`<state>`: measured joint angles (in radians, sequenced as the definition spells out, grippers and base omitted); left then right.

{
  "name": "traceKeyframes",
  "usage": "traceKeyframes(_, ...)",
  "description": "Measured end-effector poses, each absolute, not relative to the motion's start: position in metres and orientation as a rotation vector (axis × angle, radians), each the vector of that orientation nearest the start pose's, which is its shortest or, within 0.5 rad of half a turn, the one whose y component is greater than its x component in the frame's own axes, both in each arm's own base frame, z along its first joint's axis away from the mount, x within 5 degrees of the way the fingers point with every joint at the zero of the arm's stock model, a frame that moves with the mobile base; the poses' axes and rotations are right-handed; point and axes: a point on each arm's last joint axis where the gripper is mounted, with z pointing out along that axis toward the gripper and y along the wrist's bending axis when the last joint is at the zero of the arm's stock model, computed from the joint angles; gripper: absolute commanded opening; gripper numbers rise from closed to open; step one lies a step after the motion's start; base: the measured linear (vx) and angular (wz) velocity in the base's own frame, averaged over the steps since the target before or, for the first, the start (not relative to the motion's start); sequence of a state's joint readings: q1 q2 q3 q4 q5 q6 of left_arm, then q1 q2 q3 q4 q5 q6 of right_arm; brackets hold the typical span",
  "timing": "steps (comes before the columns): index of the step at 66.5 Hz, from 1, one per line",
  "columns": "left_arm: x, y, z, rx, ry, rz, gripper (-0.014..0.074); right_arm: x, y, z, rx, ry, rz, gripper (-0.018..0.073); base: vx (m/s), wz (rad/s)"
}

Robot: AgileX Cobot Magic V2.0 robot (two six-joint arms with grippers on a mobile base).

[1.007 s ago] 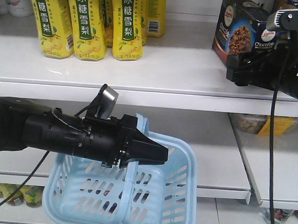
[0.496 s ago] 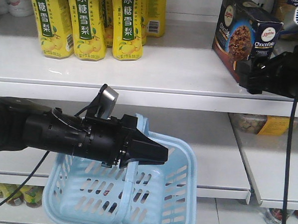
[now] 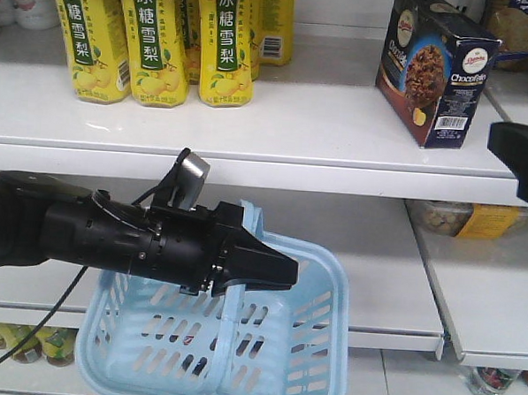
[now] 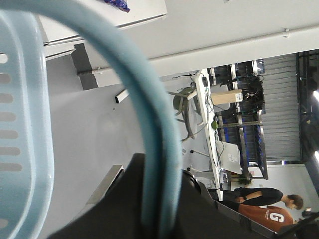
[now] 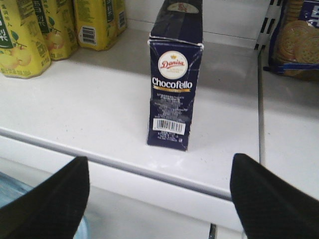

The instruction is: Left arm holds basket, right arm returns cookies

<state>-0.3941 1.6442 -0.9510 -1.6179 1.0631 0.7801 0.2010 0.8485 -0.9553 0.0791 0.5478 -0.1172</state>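
The right gripper [image 5: 159,199] has its fingers [image 5: 45,199] spread wide and empty, well apart from the Chocofello cookies [image 5: 174,84], which stand upright on the upper shelf [image 3: 294,128] near its front edge, barcode panel facing out. One second ago the gripper was at the carton; half a second ago it had drawn back to just beside it; now only a black corner of the right arm [image 3: 523,158] shows at the frame's edge. By this reading the return is made and the arm is retreating. The left gripper [image 3: 265,267] is closed on the handle [image 4: 154,164] of the basket [image 3: 314,333], which hangs below the shelf, unmoved. The front view alone gives the basket's place under the shelf; the right wrist view alone shows the finger spread and the carton's label; the left wrist view and the front view both show the handle seated in the grip.
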Motion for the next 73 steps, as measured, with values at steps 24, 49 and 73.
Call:
traceKeyframes(24,0.262,-0.195,0.255,0.190,2.344,-1.818,-0.0003,0.090,0.022,0.341,-0.246,1.870,0.148,0.0546,0.00,0.00)
traceKeyframes(49,0.262,-0.195,0.255,0.189,2.344,-1.817,-0.0003,0.039,0.011,0.287,-0.227,1.716,0.152,0.0546,0.00,0.00)
traceKeyframes(73,0.262,-0.195,0.255,0.189,2.344,-1.817,-0.0003,0.053,0.013,0.228,-0.213,1.694,0.142,0.0546,0.00,0.00)
